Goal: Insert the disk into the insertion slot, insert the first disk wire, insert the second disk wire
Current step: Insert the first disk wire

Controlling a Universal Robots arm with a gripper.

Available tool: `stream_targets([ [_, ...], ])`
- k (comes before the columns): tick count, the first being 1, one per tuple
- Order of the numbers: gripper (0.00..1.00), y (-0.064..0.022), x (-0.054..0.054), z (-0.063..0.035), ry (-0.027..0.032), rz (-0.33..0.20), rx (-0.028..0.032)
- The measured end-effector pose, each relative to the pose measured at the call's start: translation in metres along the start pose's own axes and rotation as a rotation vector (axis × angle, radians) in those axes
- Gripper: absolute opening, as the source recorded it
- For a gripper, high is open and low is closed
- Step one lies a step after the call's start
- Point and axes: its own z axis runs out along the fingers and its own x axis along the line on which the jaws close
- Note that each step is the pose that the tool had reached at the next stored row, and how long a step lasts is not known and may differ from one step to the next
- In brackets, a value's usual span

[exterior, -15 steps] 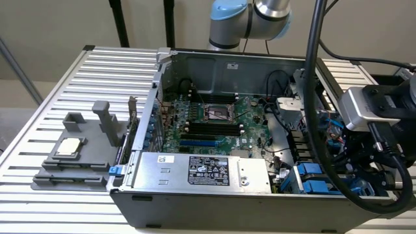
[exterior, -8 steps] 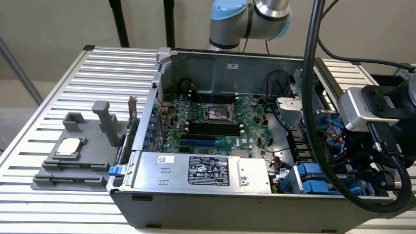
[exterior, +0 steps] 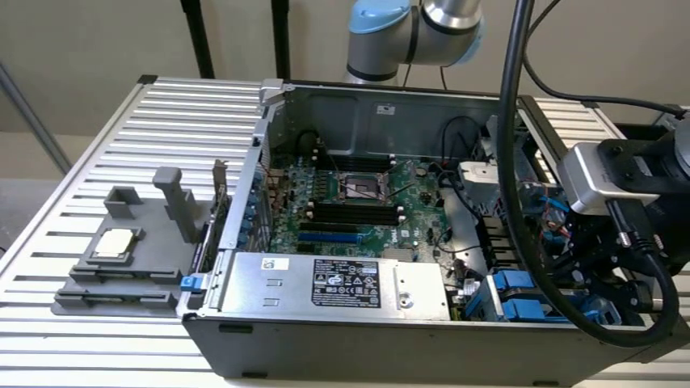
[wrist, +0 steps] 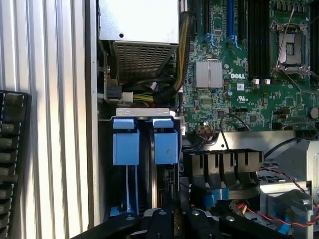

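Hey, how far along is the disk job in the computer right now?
Done, it seems: the disk's blue carrier tabs sit in the insertion slot, so it looks seated. In hand: the gripper, shut, hangs right at that slot; what it grips I cannot tell. Left: both disk wires, not visibly plugged.

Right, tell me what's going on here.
A robot arm is reaching into an open PC case on a slatted table. Its gripper is shut and sits right at the blue-tabbed slot in the case's corner, next to the power supply. A dark flat edge stands between the tabs. Whether the gripper holds it can't be told.
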Motion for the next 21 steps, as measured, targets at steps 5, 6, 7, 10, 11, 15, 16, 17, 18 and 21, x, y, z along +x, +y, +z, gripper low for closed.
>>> stream_targets([
  [5, 0.16, -0.0001, -0.0004, 0.0006, 0.0051, 0.0, 0.0002],
  [6, 0.16, -0.0001, -0.0004, 0.0008, 0.0067, 0.0, 0.0002],
  [7, 0.16, -0.0002, -0.0004, 0.0009, 0.0083, 0.0, 0.0003],
  [10, 0.16, -0.0004, -0.0006, 0.001, 0.0133, 0.0, 0.0005],
  [11, 0.16, -0.0005, -0.0006, 0.001, 0.015, 0.0, 0.0007],
  [15, 0.16, -0.0006, -0.0009, 0.0012, 0.0207, -0.001, 0.0008],
  [16, 0.16, -0.0006, -0.0009, 0.0012, 0.022, -0.001, 0.0009],
  [17, 0.16, -0.0006, -0.0009, 0.0012, 0.0234, -0.001, 0.0009],
  [18, 0.16, -0.0006, -0.0009, 0.0014, 0.0245, -0.001, 0.001],
  [21, 0.16, -0.0006, -0.0009, 0.0021, 0.0263, -0.001, 0.001],
])
